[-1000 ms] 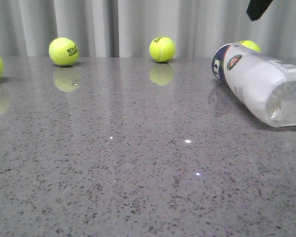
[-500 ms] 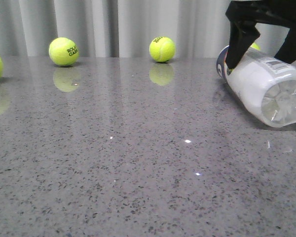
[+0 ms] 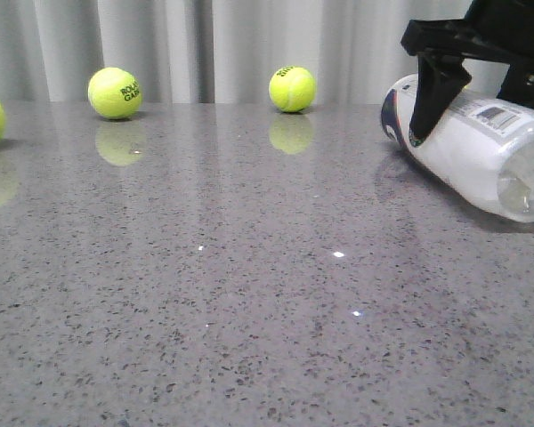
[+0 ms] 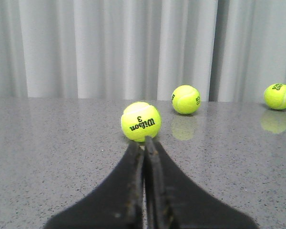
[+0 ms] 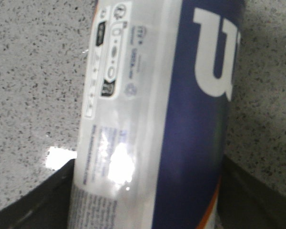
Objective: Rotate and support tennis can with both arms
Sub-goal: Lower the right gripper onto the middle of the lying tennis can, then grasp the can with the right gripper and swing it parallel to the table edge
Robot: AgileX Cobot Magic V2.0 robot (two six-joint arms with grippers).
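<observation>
The tennis can (image 3: 481, 156) is lying on its side at the far right of the grey bench (image 3: 249, 294), clear end toward the camera. The right gripper (image 3: 476, 111) is gripping it between both fingers. The right wrist view is showing the navy panel and white logo on the can (image 5: 157, 114). The left gripper (image 4: 144, 143), seen only from its wrist, is sitting closed and empty, pointing at a tennis ball (image 4: 140, 121).
</observation>
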